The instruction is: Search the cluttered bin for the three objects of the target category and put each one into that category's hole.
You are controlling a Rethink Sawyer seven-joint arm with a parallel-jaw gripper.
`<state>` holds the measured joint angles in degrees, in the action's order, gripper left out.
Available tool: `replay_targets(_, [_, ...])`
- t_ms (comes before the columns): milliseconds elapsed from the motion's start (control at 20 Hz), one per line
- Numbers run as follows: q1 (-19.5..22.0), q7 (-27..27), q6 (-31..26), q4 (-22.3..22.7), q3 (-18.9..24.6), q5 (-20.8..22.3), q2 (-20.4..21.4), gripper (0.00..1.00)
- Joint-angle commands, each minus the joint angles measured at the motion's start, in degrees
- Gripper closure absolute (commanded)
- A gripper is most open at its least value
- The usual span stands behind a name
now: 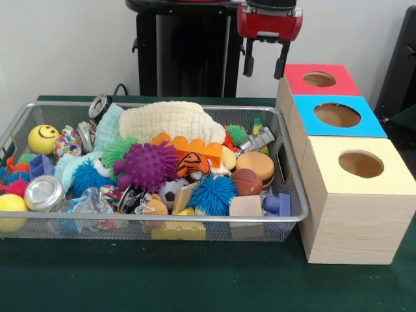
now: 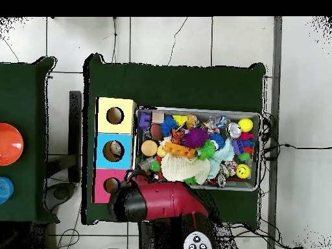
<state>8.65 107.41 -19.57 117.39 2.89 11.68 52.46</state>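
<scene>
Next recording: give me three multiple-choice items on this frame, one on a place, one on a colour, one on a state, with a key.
1. Where does the gripper hang in the front view?
A. Deep inside the bin
B. Above the table, beyond the bin's far right corner, near the red box
C. Over the yellow box

2. What colour is the top of the box nearest the front camera?
A. Red
B. Blue
C. Yellow

3. What state is the gripper in?
A. Open and empty
B. Shut on the purple ball
C. Shut on the smiley ball

Key: 1 B, its fingers end above the bin rim, beside the red box. 2 C, the yellow box stands nearest, the blue box behind it. 3 A, the fingers stand apart with nothing between; the purple ball and smiley ball lie in the bin.
</scene>
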Motion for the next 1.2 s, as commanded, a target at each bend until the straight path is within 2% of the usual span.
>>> replay_targets(50, [11.7,-19.5,-17.5,1.7,15.4,2.7,0.9,0.00])
replay_targets(250, [10.1,-16.0,-17.7,-0.5,14.1,5.2,1.3,0.00])
replay_targets(350, [9.9,-15.1,-17.7,-4.0,13.9,8.2,0.3,0.00])
replay_targets(650, [9.5,-14.8,-27.5,-13.5,16.0,10.9,-2.3,0.00])
replay_targets(850, [10.4,-17.4,-31.8,-18.9,18.4,12.7,-4.7,0.00])
replay_targets(1200, [10.9,-17.8,-29.0,-24.4,19.9,20.0,-7.3,0.00])
